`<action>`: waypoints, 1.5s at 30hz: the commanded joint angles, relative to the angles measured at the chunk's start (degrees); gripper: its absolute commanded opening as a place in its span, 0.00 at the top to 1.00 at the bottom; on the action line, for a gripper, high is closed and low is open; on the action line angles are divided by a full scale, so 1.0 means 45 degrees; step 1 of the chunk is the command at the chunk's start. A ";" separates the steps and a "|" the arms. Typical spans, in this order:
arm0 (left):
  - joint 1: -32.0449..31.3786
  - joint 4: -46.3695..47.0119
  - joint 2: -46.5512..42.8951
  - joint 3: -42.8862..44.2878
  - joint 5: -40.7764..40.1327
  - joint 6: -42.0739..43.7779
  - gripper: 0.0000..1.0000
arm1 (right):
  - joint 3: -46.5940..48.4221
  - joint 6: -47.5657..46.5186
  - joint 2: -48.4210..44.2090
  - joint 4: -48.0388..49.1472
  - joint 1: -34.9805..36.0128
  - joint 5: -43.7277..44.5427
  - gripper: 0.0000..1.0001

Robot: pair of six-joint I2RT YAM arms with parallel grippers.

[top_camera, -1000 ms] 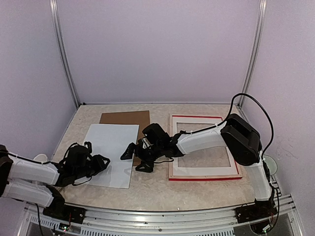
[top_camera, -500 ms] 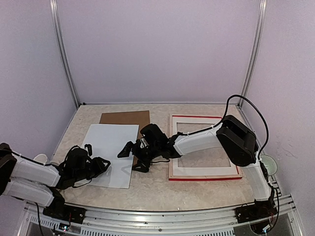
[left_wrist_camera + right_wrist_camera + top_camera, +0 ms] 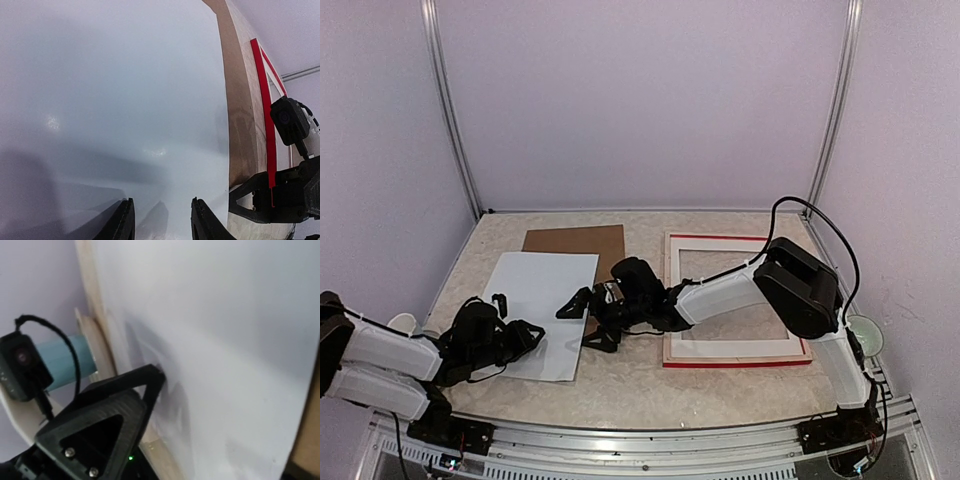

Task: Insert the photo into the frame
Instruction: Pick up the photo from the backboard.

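The photo (image 3: pixel 545 295) is lying white side up, centre-left; my left gripper (image 3: pixel 162 220) and right gripper (image 3: pixel 586 322) are gaping apart at its edges.

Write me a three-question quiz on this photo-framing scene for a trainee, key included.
1. True or false: the photo lies with its plain white back up.
2. Where does the brown backing board show? A on top of the photo; B at the photo's far edge; C at the photo's near edge.
3. Which hand is at the photo's edge nearest the frame?

Key: 1 true. 2 B. 3 the right hand, its fingers spread.
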 commanded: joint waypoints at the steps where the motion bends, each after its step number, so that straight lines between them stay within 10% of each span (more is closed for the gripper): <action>1: -0.0017 0.0183 -0.0048 -0.0156 0.0224 0.0020 0.61 | -0.0540 0.0316 0.0281 0.2281 0.0198 -0.0417 0.01; 16: -0.0152 0.0383 0.0328 -0.0019 0.0341 0.0029 0.61 | -0.0725 0.0680 0.0893 0.3430 0.0198 -0.0633 0.14; 25: -0.0232 0.0332 0.0191 0.0010 0.0287 -0.0002 0.61 | -0.0795 0.0756 0.1361 0.3731 0.0198 -0.0725 0.83; 30: -0.0240 0.0097 0.0041 0.0106 0.0273 0.0036 0.58 | -0.0742 0.0342 0.1166 0.3259 0.0142 -0.0618 1.00; 45: -0.0325 -0.1341 -0.1398 0.0869 0.0152 0.0388 0.34 | -0.1451 -0.1782 -0.0870 0.0663 -0.0650 -0.1165 1.00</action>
